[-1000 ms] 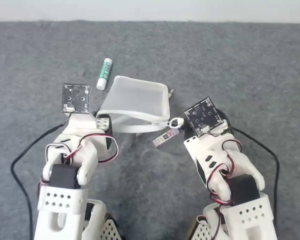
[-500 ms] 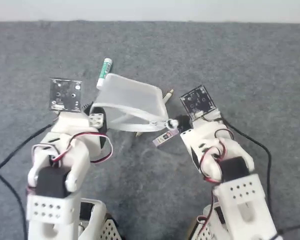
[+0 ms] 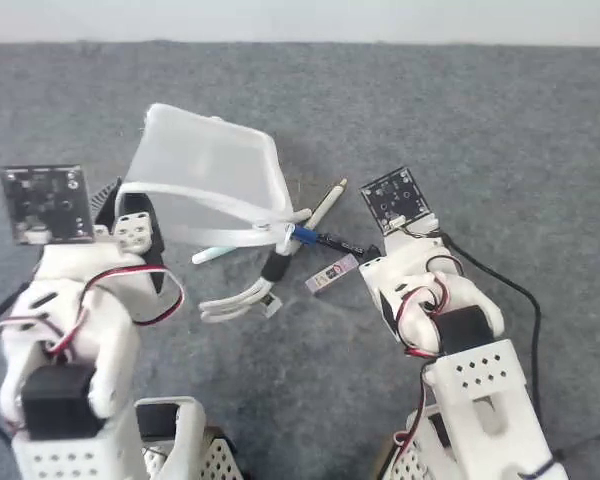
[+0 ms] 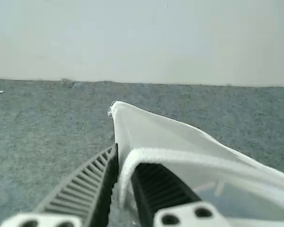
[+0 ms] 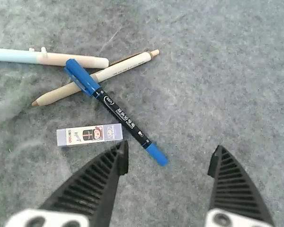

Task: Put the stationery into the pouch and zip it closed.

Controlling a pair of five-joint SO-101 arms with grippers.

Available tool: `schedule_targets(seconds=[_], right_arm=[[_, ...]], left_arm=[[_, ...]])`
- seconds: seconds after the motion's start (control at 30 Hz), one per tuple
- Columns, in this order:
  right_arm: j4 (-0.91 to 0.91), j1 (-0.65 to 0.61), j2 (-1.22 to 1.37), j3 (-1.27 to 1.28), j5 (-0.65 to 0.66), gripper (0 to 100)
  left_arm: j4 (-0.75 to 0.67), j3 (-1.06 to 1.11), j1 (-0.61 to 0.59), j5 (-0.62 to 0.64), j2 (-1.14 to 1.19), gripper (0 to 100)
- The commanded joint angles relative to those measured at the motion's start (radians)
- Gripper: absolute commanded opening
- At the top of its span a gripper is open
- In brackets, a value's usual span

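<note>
Noted right end effector, jaws apart, nearer and just over near tip of blue pen, long axis diagonal to jaws; left end effector clamped on pouch rim.

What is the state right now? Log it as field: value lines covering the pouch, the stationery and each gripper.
pouch: white pouch, mouth open, held tilted up by its rim
left gripper: left gripper shut on the pouch rim
right gripper: right gripper open, holding nothing, above the blue-capped pen
stationery on mat: blue-capped pen lying across beige pen; pale blue pen; small lead case
in pouch: none of these four
surface: grey mat
</note>
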Motion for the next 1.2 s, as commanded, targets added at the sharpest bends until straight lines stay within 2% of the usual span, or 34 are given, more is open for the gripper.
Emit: schedule_targets(seconds=[0.0, 0.37, 0.67, 1.0, 1.17], right_arm=[[-0.019, 0.01, 0.008, -0.017, -0.011, 26.5], [-0.015, 0.01, 0.008, -0.017, -0.009, 26.5], [-0.01, 0.01, 0.008, -0.018, -0.006, 26.4], [0.024, 0.004, 0.012, -0.064, 0.026, 26.4], [0.027, 0.004, 0.102, -0.146, 0.028, 26.3]], left_arm=[[0.028, -0.111, -0.054, -0.009, 0.009, 1], [0.078, -0.128, -0.21, -0.04, 0.009, 1], [0.015, 0.084, -0.367, -0.046, 0.009, 1], [0.014, 0.133, -0.371, -0.043, 0.014, 1], [0.009, 0.127, -0.373, -0.04, 0.118, 1]])
